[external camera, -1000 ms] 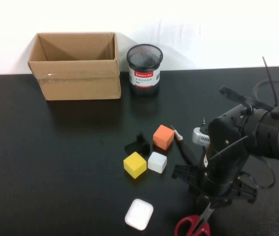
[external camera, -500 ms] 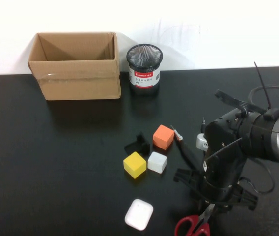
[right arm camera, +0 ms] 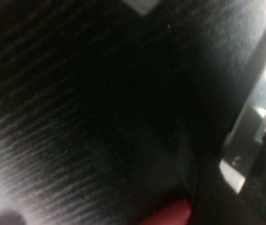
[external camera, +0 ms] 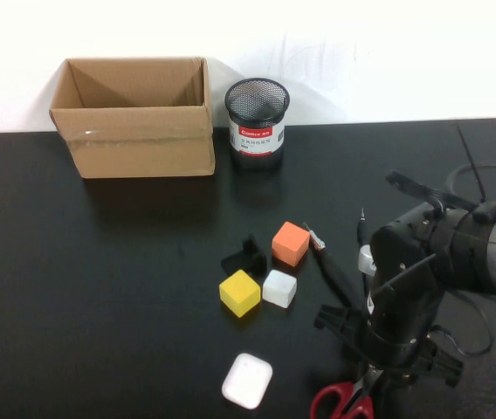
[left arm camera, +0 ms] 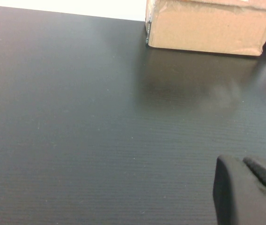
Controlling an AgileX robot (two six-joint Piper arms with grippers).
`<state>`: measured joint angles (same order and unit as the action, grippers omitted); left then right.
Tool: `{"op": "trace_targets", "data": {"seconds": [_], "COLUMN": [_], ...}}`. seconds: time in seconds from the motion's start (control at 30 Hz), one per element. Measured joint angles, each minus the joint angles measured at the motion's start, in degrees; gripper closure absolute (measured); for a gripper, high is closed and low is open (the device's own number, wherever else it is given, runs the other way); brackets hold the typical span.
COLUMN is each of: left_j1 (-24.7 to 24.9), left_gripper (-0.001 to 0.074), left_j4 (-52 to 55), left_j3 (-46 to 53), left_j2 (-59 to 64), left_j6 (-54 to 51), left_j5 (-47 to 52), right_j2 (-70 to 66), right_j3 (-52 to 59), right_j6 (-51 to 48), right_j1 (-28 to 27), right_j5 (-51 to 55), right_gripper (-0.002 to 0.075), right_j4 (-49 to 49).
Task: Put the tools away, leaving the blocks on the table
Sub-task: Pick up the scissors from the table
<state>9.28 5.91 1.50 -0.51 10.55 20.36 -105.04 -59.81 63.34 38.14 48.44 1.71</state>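
A: Hovering low at the lower right, the right tool (external camera: 379, 384) sits over the scissors (external camera: 342, 402); grip unclear. Left tool (left arm camera: 247, 192) idles.

B: Nothing stored then: screwdriver (external camera: 361, 229) and blocks (external camera: 265, 269) remain mid-tabletop (external camera: 99, 288), box (external camera: 134, 116) upper left.

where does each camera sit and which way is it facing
High view: raised on the robot's side, angled down at the table; right arm with its right pincer over the scissors.
Left wrist: low over the table, facing the cardboard box; left pincer at the corner.
Right wrist: close above the scissors.
Both high and left wrist views show the box.
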Motion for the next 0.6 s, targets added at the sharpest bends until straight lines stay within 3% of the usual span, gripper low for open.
{"op": "trace_targets", "data": {"seconds": [0.2, 0.33, 0.6], "left_j1": [0.0, -0.2, -0.2], "left_gripper": [0.0735, 0.0735, 0.0735], "left_j4": [0.0, 0.0, 0.0], "left_j3": [0.0, 0.0, 0.0], "left_j2": [0.0, 0.0, 0.0], "left_j6": [0.0, 0.0, 0.0], "left_j5": [0.0, 0.0, 0.0], "right_j2": [1.2, 1.4, 1.6], "right_j3": [2.8, 3.1, 3.2], "right_j6": [0.6, 0.0, -3.2], "right_j1": [0.0, 0.0, 0.0], "right_j5": [-3.5, -4.4, -4.4], "right_gripper": [0.0531, 0.0652, 0.0664], "right_j4": [-0.1, -2.6, -7.2]}}
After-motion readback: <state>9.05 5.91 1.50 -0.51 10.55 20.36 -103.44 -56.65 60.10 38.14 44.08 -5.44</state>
